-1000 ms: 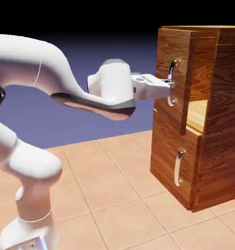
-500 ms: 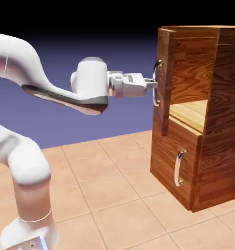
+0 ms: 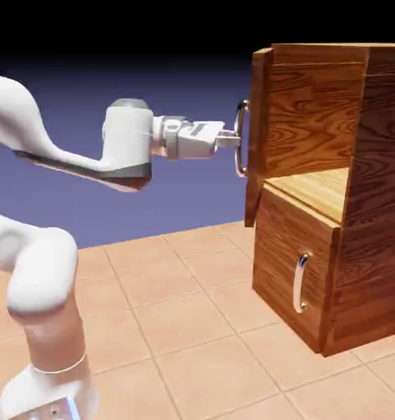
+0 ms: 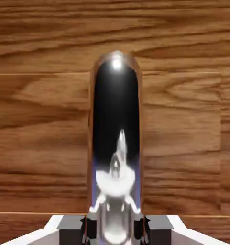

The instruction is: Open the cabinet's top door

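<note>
The pincer point(image 3: 233, 139) is closed on the long silver handle point(image 3: 242, 138) of the top door point(image 3: 257, 135); in the hand view the handle point(image 4: 116, 143) fills the middle, between the two fingers point(image 4: 90, 228), with wood grain behind it; the top door stands swung out from the cabinet point(image 3: 348, 197), nearly edge-on to the exterior view; behind it a pale wooden shelf point(image 3: 319, 187) shows; the lower door point(image 3: 295, 275) is shut; the arm point(image 3: 61, 148) reaches level from the left.
</note>
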Motion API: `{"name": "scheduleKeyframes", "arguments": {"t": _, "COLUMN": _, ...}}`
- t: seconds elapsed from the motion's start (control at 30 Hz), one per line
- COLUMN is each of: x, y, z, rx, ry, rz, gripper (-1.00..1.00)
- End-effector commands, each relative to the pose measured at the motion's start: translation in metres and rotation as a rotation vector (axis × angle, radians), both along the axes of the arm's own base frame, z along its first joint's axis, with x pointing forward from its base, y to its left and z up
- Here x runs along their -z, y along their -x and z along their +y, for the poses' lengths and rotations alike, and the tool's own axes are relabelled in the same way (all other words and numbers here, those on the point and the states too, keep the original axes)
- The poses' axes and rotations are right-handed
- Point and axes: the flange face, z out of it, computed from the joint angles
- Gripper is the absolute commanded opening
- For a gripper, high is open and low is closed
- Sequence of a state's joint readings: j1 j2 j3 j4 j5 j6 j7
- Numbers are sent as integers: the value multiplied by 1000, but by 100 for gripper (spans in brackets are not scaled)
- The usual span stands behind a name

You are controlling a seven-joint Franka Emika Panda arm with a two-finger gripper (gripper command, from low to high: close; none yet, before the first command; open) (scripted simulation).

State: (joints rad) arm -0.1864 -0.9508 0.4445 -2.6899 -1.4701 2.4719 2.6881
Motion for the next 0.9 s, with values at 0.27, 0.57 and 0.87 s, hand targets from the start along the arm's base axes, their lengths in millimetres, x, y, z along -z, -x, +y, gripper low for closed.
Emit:
{"name": "scheduleKeyframes", "arguments": {"t": 0.27, "x": 0, "y": 21, "z": 64, "rx": 226, "ry": -1, "rz": 0, "gripper": -100}}
{"name": "scheduleKeyframes", "arguments": {"t": 0.57, "x": 0, "y": 26, "z": 137, "rx": 473, "ry": -1, "rz": 0, "gripper": -100}}
{"name": "scheduleKeyframes", "arguments": {"t": 0.87, "x": 0, "y": 15, "z": 206, "rx": 706, "ry": -1, "rz": 0, "gripper": -100}}
